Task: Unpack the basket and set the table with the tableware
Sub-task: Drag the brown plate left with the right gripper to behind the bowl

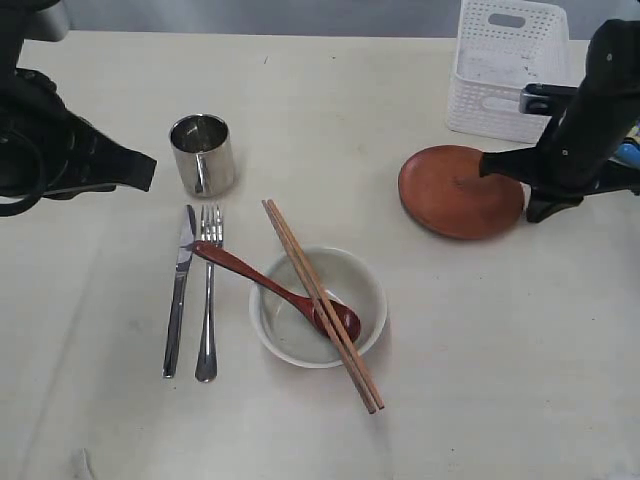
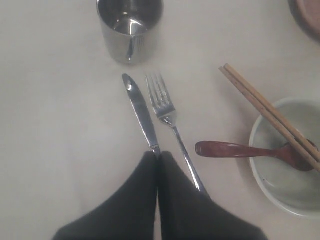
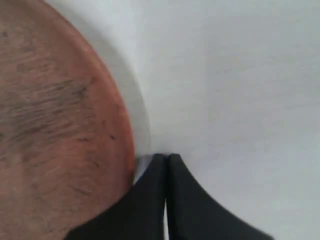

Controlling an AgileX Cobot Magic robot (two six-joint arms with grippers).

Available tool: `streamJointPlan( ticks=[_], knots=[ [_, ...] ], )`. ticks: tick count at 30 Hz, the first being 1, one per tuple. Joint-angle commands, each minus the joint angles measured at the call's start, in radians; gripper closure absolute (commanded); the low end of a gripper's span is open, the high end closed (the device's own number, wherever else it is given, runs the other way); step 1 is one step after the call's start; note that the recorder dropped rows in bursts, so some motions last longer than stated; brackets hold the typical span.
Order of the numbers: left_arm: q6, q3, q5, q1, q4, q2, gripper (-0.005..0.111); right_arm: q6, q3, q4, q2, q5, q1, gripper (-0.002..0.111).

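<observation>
We found the right gripper (image 3: 166, 158) with its two black fingers pressed together and nothing between them, the tips set at the rim of the round brown wooden plate (image 1: 455, 192). Whether the tips touched that rim we could not tell. The plate lay flat on the pale beige matte tabletop (image 1: 500, 360). Behind this gripper stood the white perforated plastic basket (image 1: 505, 70), near the plate's far edge but apart from it. A broad bare stretch of tabletop lay open ahead of the gripper, between the plate and the cream round bowl (image 1: 375, 290).

The left gripper (image 2: 158, 156) was likewise closed and empty, held high above the tabletop, to the left of the steel knife (image 2: 141, 112). The steel fork (image 2: 162, 107) lay just beside the knife, nearly parallel to it. Beyond their tips the shiny steel mug (image 2: 130, 30) stood upright, clear of both.

The reddish-brown wooden spoon (image 2: 235, 150) had its head inside the bowl and its handle out over the rim, reaching to the fork. We could not confirm contact there. The two wooden chopsticks (image 1: 300, 260) lay together across the bowl, resting on its rim and passing over the spoon's head, with both ends overhanging.
</observation>
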Motion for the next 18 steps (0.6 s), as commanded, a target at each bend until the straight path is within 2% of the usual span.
streamJointPlan(
  ticks=[1, 8, 18],
  knots=[
    [0.001, 0.006, -0.011, 0.000, -0.012, -0.008, 0.107, -0.021, -0.037, 0.021, 0.021, -0.021, 0.046, 0.109],
    [0.001, 0.006, -0.012, 0.000, -0.012, -0.008, 0.107, -0.023, -0.078, 0.040, 0.049, -0.015, 0.118, 0.109],
    [0.001, 0.006, -0.015, 0.000, -0.015, -0.008, 0.107, -0.047, -0.150, 0.171, 0.091, -0.017, 0.215, 0.109]
  ],
)
